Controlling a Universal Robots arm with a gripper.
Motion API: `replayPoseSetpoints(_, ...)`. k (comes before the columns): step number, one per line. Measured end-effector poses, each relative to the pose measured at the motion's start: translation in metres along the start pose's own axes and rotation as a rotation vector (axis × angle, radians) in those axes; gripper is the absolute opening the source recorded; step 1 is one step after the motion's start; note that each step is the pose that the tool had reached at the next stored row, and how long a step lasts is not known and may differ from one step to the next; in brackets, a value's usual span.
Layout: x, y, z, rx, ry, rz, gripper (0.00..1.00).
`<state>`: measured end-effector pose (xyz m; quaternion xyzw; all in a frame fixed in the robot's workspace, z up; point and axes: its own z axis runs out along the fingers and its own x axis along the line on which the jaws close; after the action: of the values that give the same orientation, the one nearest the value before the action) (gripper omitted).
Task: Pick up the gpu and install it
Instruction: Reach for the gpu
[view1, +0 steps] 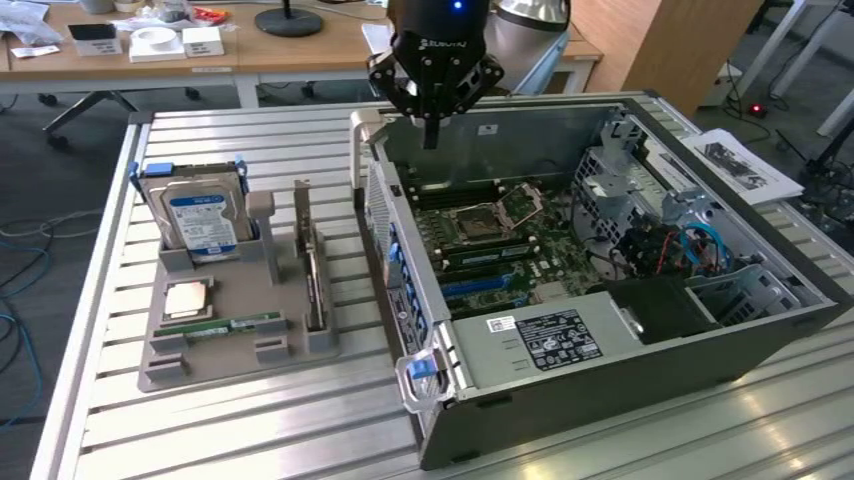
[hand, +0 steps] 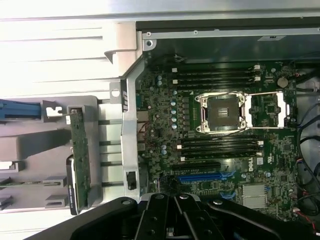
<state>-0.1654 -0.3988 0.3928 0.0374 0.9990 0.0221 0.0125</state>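
The gpu (view1: 312, 285) is a thin, flat green card with a silver metal end piece. It stands on its long edge in a slot of the grey plastic holder (view1: 220, 365). I think it is kept upright like that so its top edge is easy to pinch from above. Nothing is touching it. In the wrist view it looks like a skinny green strip dotted with tiny parts.

Other things share the holder. A silver hard drive with a blue and white label (view1: 200, 222) stands up between blue clips. A small shiny square chip (view1: 187, 298) lies flat. A narrow green memory stick (view1: 234, 325) lies near the front. Each has its own pocket, likely so nothing slides about.

The holder sits on a table made of long grey metal slats (view1: 200, 430). Just beside it, on the exterior view's right, a big grey metal computer case (view1: 641, 345) lies on its side with the cover off. That way the green board inside (view1: 494, 240) faces up. The board is bumpy, with long black slots, a shiny square socket and a bright blue slot (view1: 470, 287).

The black claw (view1: 430, 135) hangs over the far edge of the case, well apart from the gpu. Its fingers are pressed tight together and hold nothing. So the gpu has not been picked up yet.
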Motion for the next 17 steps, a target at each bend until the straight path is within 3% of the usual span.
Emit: replayPoseSetpoints(17,0.032,-0.0024,-0.0004,0.0000,0.0000,0.000,0.11)
